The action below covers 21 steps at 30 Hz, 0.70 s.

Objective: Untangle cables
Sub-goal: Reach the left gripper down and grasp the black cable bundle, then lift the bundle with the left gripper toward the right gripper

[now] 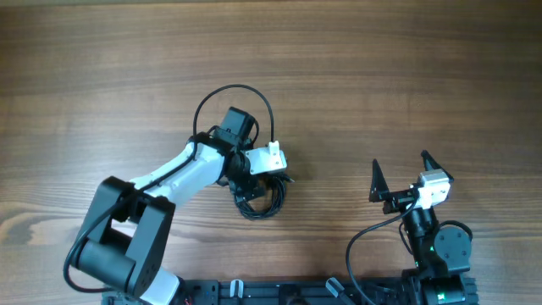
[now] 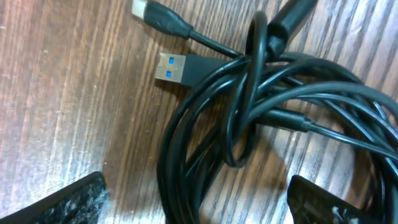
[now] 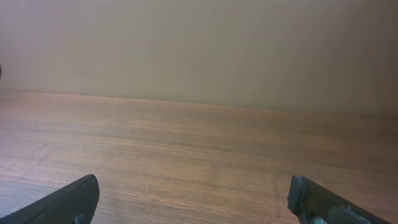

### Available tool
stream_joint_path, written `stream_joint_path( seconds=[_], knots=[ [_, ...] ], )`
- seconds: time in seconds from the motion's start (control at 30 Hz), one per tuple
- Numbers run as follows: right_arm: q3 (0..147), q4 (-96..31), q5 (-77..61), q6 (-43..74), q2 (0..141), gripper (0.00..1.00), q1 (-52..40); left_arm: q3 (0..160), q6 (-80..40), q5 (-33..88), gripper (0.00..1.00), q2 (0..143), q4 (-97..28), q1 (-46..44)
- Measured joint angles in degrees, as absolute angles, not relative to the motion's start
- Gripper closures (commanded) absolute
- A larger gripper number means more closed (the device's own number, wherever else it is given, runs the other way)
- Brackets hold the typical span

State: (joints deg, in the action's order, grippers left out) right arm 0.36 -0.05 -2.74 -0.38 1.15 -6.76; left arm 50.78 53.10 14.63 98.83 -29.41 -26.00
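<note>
Starting overhead, cables (image 1: 262, 203) bunch mid-table beneath the left gripper (image 1: 251, 185), the right gripper (image 1: 400, 161) gaping at near right; left wrist: wide jaws straddle limp, light loops, likely best pinched behind the USB plug (image 2: 180, 67); right wrist: only table (image 3: 199, 143).

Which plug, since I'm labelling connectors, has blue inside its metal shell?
The wide flat USB plug beside the cable bundle; the smaller plug above it shows only a plain silver tip.

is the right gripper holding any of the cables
No, the right gripper is open with only bare table between its fingers, and the cables lie well apart from it.
</note>
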Motion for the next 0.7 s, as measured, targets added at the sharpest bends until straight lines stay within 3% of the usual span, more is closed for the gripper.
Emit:
stream_joint_path(
  seconds=[0.13, 0.17, 0.2, 0.23, 0.5, 0.7],
  knots=[
    [0.4, -0.1, -2.7, -0.4, 1.1, 0.00, -6.8, 51.5, 53.6, 14.9, 0.34, 99.6, -29.1, -26.0],
    [0.4, -0.1, -2.7, -0.4, 1.1, 0.00, -6.8, 51.5, 53.7, 14.9, 0.56, 99.6, -29.1, -26.0],
    [0.4, -0.1, -2.7, -0.4, 1.1, 0.00, -6.8, 51.5, 53.6, 14.9, 0.86, 99.7, -29.1, -26.0],
    [0.4, -0.1, -2.7, -0.4, 1.1, 0.00, -6.8, 51.5, 53.7, 15.0, 0.96, 99.7, -29.1, -26.0],
    [0.4, -0.1, -2.7, -0.4, 1.1, 0.00, -6.8, 51.5, 52.1, 15.4, 0.96, 99.9, -28.3, -26.0],
    [0.4, -0.1, -2.7, -0.4, 1.1, 0.00, -6.8, 55.5, 32.8, 14.9, 0.96, 96.0, -28.3, -26.0]
  ],
)
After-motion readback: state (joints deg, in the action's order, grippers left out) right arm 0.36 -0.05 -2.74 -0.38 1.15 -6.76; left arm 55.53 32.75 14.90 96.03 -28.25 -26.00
